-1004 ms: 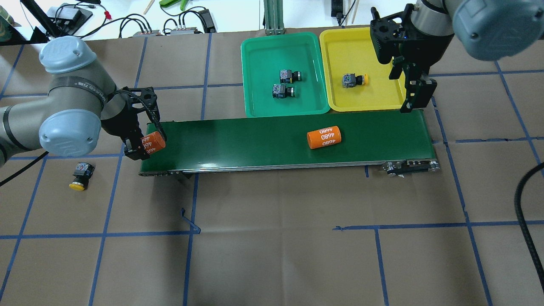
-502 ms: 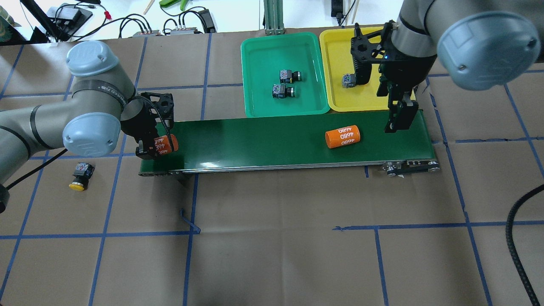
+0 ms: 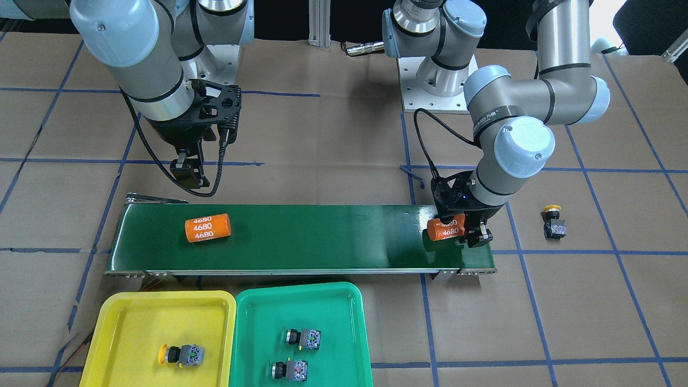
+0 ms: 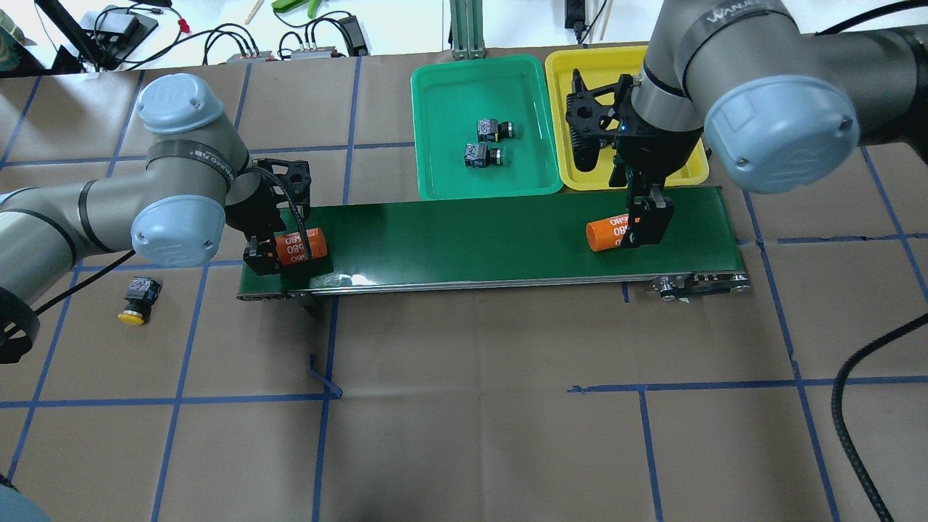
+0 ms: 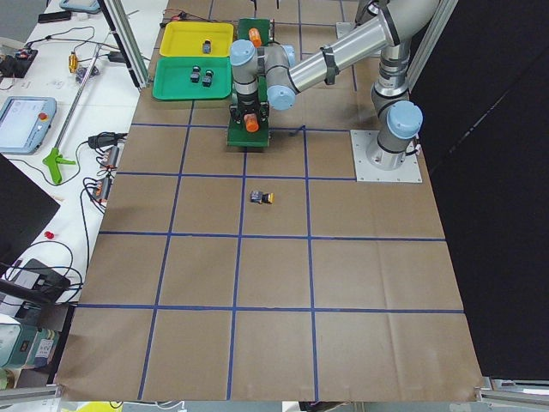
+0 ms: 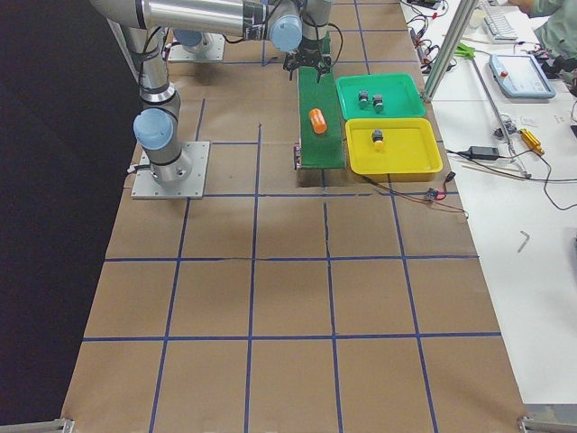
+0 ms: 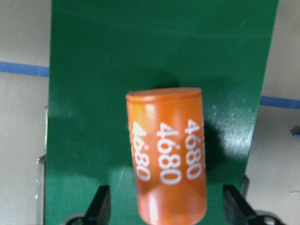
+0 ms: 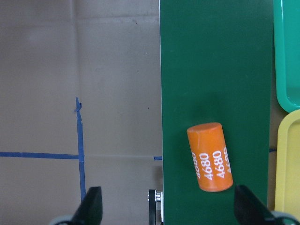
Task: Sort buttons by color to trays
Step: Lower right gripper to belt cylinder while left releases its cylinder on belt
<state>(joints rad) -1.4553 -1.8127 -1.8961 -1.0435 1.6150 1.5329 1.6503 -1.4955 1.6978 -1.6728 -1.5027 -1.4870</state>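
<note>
Now outstanding: one loose yellow button (image 4: 135, 301) lies on the bare table (image 4: 471, 406), off the left end of the conveyor belt (image 4: 471, 235) and well apart from both trays.
Its axis: the button is on its side, with the yellow cap turned toward the robot and the dark body pointing away across the table.
Nearer arm: the left one, plainly; the right arm works at the belt's opposite end.
Bearing from the fingers: the button sits to the left gripper (image 4: 284, 252)'s own left and a little closer to the robot's base, down on the table beside the belt.
Left gripper's fingers: they are spread either side of an orange cylinder (image 4: 301, 245) marked 4680 at the belt's left end. The wrist view shows green belt in the gap on each side, so they appear to grasp nothing.
Right gripper (image 4: 644, 226): its fingers are parted wide and empty, poised over a second orange cylinder (image 4: 607, 230) toward the belt's right end, near the yellow tray (image 3: 134, 322).
Already sorted: a green button (image 4: 495, 130) and a second green button (image 4: 483, 154) lie close together in the green tray (image 4: 449, 101). A sorted yellow button (image 3: 183, 355) rests in the yellow tray, clear from the front camera but hidden behind the right arm from overhead.
What the pick likely demands: the left gripper would need to swing out to its left and drop to table level. Its jaws should then close across the body, not along the line from cap to base.
</note>
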